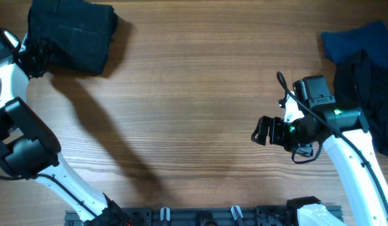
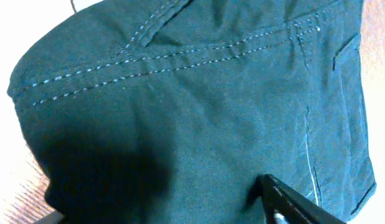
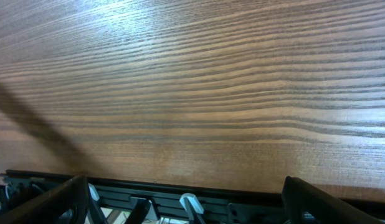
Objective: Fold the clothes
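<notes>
The black shorts [image 1: 71,34] lie folded at the table's far left corner. In the left wrist view the shorts [image 2: 192,112] fill the frame, with pale stitched seams and a pocket edge. My left gripper [image 1: 36,59] sits at the shorts' near left edge. Only its right finger [image 2: 298,205] shows, set wide to the side, with flat fabric and nothing gripped beside it. My right gripper [image 1: 263,130] hovers open over bare wood, its fingers [image 3: 323,199] wide apart and empty. More clothes are piled at the right edge: a dark blue garment [image 1: 357,41] and a black one [image 1: 376,94].
The wooden table [image 1: 194,94] spans the view. A black rail with pale clips [image 1: 200,216] runs along the near edge and also shows between the right fingers as the rail [image 3: 192,202]. The white left arm [image 1: 31,144] reaches along the left side.
</notes>
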`<action>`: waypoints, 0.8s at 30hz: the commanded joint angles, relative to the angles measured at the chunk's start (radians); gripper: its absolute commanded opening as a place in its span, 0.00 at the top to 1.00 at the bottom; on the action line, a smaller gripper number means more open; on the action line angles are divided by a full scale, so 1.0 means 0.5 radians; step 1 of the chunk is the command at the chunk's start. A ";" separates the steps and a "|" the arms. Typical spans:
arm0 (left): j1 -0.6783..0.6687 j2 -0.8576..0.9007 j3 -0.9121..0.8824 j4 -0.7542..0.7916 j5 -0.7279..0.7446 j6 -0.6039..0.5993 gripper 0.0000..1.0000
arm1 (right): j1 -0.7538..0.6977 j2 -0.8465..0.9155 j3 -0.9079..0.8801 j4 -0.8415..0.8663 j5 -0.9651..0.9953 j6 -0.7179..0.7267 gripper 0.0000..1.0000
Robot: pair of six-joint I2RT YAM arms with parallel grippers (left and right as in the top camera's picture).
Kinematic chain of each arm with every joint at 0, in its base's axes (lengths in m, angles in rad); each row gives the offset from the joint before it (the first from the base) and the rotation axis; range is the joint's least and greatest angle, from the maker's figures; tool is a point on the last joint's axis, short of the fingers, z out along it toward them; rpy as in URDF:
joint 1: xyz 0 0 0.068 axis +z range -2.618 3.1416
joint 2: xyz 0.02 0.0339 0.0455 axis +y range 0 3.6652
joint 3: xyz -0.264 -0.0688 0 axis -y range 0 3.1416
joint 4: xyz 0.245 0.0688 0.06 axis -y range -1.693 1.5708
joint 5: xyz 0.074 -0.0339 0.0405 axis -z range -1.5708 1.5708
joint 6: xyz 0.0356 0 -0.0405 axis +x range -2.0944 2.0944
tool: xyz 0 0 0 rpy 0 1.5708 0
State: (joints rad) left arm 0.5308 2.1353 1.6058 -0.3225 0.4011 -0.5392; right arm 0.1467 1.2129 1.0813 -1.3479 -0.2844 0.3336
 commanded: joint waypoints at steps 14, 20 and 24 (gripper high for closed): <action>0.111 -0.772 0.049 -0.103 -0.535 0.077 0.31 | -0.008 0.005 0.002 0.015 0.006 -0.150 0.00; -0.155 -0.970 0.049 0.089 -0.514 0.178 0.27 | -0.008 0.005 0.002 0.018 0.004 -0.194 0.00; -0.399 -0.893 0.048 0.381 -0.806 0.372 0.12 | -0.008 0.005 0.002 0.015 0.004 -0.196 0.00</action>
State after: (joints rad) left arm 0.4244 1.6680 1.6176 -0.1951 0.1333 -0.4530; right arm 0.1467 1.2129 1.0813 -1.3396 -0.2840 0.2584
